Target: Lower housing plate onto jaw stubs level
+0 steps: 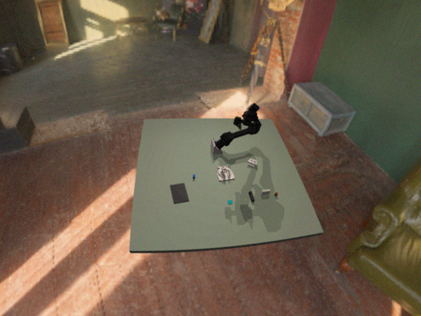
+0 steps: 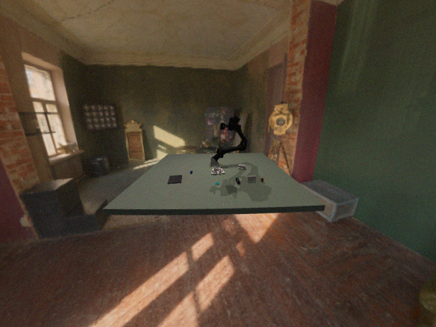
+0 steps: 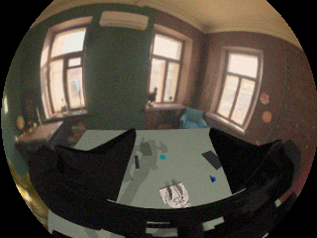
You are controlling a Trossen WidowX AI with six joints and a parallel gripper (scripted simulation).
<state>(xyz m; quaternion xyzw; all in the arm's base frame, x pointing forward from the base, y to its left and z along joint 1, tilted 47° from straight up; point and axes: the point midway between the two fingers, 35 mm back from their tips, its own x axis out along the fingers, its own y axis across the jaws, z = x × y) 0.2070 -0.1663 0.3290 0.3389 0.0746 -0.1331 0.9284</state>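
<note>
A white base with dark-outlined curved parts (image 1: 225, 173) (image 2: 217, 171) (image 3: 174, 195) lies on the table. The curved parts look like the two jaws; their stubs are too small to make out. A pale piece with two dark holes (image 1: 252, 161) (image 2: 241, 166), seemingly the housing plate, lies on the table to the right of the base, apart from it. It cannot be made out in the wrist view. My gripper (image 1: 237, 122) (image 2: 223, 125) (image 3: 173, 131) is open and empty, raised high above the table, well away from both pieces.
The green table (image 1: 163, 224) also holds a dark flat pad (image 1: 179, 193) (image 3: 212, 160), a small blue piece (image 1: 193, 176) (image 3: 213, 178), a cyan square (image 1: 229, 202) (image 3: 162, 157), a black bar (image 1: 251, 196) (image 3: 137, 162), a pale block (image 1: 266, 191) and an orange-brown piece (image 1: 275, 193).
</note>
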